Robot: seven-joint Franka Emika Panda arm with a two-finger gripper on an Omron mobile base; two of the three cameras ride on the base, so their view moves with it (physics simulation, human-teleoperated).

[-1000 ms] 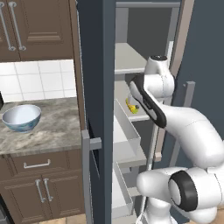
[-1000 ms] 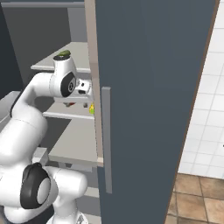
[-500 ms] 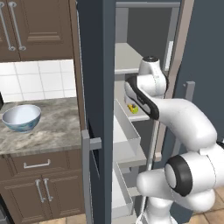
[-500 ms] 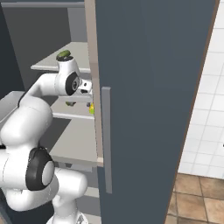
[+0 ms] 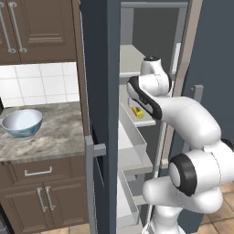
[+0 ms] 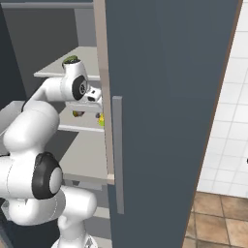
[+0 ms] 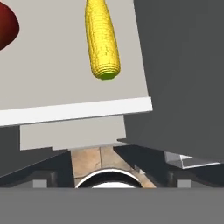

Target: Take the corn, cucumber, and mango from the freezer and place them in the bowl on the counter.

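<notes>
Brown cabinets flank the dark freezer point(image 5: 98, 68), whose door stands open with the white arm reaching inside over a pale grey shelf point(image 7: 57, 65). On that shelf lies the corn point(image 7: 101, 37), green tip toward the shelf's front edge, with the red mango point(image 7: 6, 26) well to its side — neither is touched. Spread wide, the pincer point(image 6: 97, 95) grips nothing. Left of the freezer, the bowl point(image 5: 22, 122) sits on the marbled bench point(image 5: 55, 137)
</notes>
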